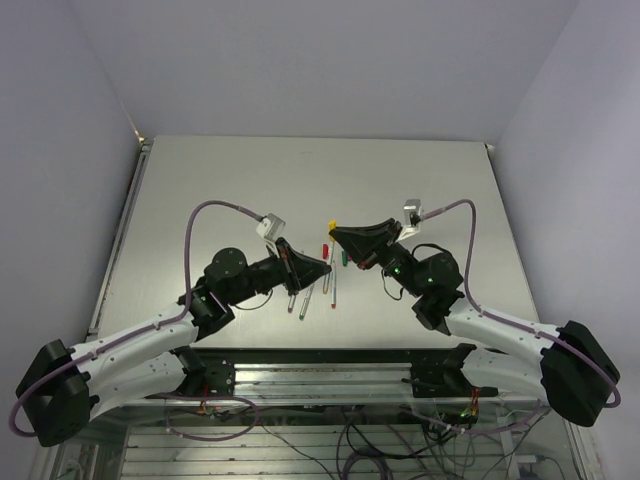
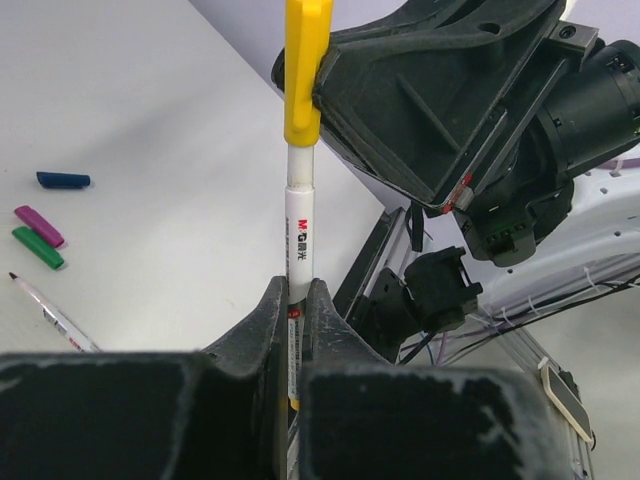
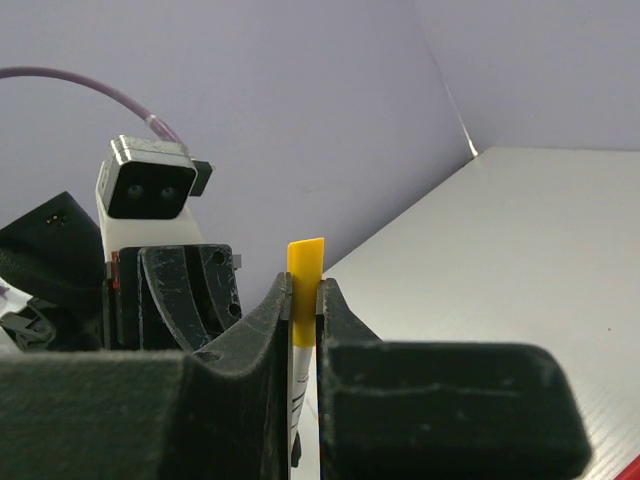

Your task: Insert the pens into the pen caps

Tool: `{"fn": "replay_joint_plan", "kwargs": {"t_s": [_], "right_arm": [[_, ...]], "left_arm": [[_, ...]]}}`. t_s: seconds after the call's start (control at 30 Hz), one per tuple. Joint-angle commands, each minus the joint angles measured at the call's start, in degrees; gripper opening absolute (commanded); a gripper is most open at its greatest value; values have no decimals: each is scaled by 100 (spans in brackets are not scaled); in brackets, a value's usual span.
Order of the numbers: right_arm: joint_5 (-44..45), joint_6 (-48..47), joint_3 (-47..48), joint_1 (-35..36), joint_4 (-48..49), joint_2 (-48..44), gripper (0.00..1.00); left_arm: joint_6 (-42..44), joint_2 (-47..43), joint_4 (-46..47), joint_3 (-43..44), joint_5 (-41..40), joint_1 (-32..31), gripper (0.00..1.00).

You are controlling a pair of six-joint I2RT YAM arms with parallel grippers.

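Both ends held: your left gripper (image 2: 297, 295) clamps a pen (image 2: 298, 225) above the tabletop (image 1: 250, 180) — your right gripper (image 3: 304, 300) pinches the yellow cap (image 2: 303, 90) fitted on that pen's tip, other pens (image 1: 333, 285) lying near it.

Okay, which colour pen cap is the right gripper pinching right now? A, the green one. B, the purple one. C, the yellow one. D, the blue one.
C: the short yellow plastic pen cap is clamped in the right gripper, while the blue cap, purple cap and green cap lie loose on the white table.
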Motion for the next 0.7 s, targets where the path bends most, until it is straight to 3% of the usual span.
{"fn": "replay_joint_plan", "kwargs": {"t_s": [0.0,0.3,0.67], "right_arm": [[-396,80,100,-4,-361,174,0],[-1210,254,278,37,-440,700,0],[-1030,105,280,176,-992,681,0]], "left_arm": [[218,-166,765,51,-434,-13,7],[280,261,1052,281,-427,-18,7],[395,-237,1213,36,-1267,-18,7]]}}
